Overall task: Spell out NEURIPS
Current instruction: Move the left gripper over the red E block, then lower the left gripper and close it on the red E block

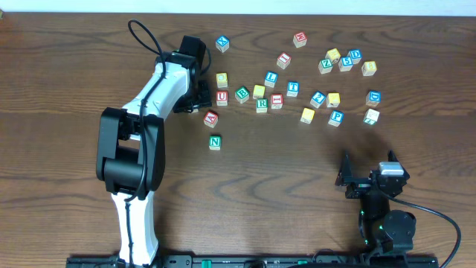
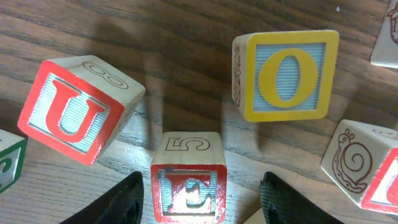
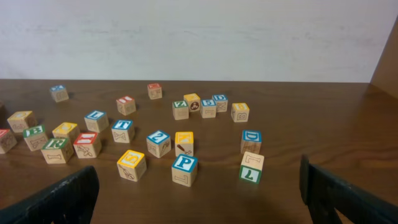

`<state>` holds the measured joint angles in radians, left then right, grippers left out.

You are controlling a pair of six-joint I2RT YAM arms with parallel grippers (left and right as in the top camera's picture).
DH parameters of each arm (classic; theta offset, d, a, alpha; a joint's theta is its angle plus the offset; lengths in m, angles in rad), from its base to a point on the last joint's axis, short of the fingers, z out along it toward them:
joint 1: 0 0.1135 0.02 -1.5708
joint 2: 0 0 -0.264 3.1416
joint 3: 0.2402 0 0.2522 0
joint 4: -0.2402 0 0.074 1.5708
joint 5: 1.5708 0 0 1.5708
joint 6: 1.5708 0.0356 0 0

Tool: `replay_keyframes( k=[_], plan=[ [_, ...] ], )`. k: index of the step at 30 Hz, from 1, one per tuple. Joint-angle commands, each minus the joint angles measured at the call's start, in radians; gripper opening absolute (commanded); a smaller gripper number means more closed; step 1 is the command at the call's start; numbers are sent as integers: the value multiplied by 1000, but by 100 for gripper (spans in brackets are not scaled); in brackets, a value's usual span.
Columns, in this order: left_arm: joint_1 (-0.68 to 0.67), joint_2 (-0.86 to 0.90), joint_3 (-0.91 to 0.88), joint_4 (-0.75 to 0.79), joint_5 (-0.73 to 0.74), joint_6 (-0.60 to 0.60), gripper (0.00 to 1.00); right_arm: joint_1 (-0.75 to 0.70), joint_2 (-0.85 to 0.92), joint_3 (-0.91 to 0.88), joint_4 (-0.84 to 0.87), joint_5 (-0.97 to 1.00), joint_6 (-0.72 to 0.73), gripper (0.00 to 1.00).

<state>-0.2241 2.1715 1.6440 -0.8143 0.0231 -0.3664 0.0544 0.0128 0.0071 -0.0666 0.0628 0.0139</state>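
Left hand (image 2: pixel 202 185) spread, one finger each side of E cube (image 2: pixel 188 186) on desk (image 2: pixel 186 37); U cube (image 2: pixel 71 115) just beside; N cube (image 1: pixel 215 141) nearby; right hand (image 3: pixel 199 186) spread, well apart from the cubes.

Open room: bare table (image 1: pixel 282 171) across the near half, from N cube (image 1: pixel 215 141) right to the right gripper (image 1: pixel 368 168). Obstacles: far band of cubes (image 1: pixel 292 88), gaps mostly narrow. Around E cube (image 2: pixel 188 186): U cube (image 2: pixel 74 111) left, O cube (image 2: pixel 287 74) beyond, snail-faced cube (image 2: pixel 351 158) close right.
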Motion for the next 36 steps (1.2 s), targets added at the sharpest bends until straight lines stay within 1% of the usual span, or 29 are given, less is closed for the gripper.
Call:
replay_keyframes(
  k=[1, 5, 10, 18, 25, 36],
  plan=[
    [3, -1, -5, -12, -12, 2, 56, -7, -4, -2, -4, -2, -8, 99],
    [3, -1, -5, -11, -13, 2, 50, -7, -4, -2, -4, -2, -8, 99],
    [3, -1, -5, -10, -13, 6, 47, -7, -4, -2, -4, -2, -8, 99],
    [3, -1, -5, -8, -17, 19, 46, -7, -4, -2, -4, -2, -8, 99],
    [4, -1, -5, -3, -17, 58, 46, -7, -4, -2, -4, -2, -8, 99],
    [5, -1, -5, -1, -34, 58, 46, -7, -4, -2, -4, -2, -8, 99]
  ],
)
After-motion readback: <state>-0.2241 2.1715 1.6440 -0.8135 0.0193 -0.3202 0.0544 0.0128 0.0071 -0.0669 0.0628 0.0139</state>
